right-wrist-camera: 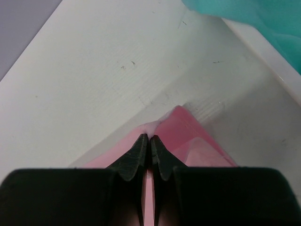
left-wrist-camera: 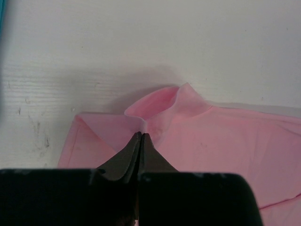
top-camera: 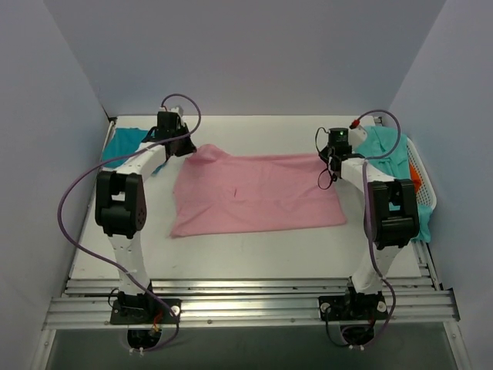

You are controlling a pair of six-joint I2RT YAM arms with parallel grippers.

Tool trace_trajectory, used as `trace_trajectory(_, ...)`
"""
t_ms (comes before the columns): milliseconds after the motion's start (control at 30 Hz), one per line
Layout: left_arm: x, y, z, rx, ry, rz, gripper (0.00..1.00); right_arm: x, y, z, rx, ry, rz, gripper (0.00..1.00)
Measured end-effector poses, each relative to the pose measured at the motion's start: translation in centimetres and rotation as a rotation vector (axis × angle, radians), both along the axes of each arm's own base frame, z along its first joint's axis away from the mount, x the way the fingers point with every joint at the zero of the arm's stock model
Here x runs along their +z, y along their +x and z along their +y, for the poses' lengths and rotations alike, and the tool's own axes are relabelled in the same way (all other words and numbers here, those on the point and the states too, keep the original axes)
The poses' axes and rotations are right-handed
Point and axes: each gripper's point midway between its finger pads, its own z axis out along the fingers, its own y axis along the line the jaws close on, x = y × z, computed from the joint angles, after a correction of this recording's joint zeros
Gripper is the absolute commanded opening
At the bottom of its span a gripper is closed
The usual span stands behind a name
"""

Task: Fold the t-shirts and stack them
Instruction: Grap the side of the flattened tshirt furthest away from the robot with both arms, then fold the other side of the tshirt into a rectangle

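The light pink t-shirt (top-camera: pixel 254 193) lies spread as a wide rectangle mid-table. My left gripper (top-camera: pixel 187 149) is shut on its far left corner, where the cloth puckers up in the left wrist view (left-wrist-camera: pixel 162 106) ahead of the gripper (left-wrist-camera: pixel 141 135). My right gripper (top-camera: pixel 330 160) is shut on the far right corner; the right wrist view shows the pink cloth (right-wrist-camera: pixel 188 129) pinched at the gripper (right-wrist-camera: pixel 149 138). The darker teal shirt (top-camera: pixel 123 145) lies at the far left behind the left arm. The aqua-green shirt (top-camera: pixel 389 150) hangs over the basket at the right.
A white plastic laundry basket (top-camera: pixel 421 173) stands at the right edge, with something orange inside. Grey walls close in the table at the back and both sides. A metal rail (top-camera: pixel 246 297) runs along the near edge.
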Motion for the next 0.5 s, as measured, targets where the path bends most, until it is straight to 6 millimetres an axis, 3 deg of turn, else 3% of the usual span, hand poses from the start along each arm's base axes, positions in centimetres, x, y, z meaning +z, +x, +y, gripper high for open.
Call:
trace_trajectory(167,0.7,-3.0,0.0,-0.005,0.017,-0.003,0.02,-0.3,-2.1,-0.2,-0.001,0.000,0.019,0.00)
trace_trajectory(500,2.7,-7.9,1.0,0.014,0.052,-0.041,0.02,1.2,-5.0,-0.4,-0.003,0.004,-0.009,0.00)
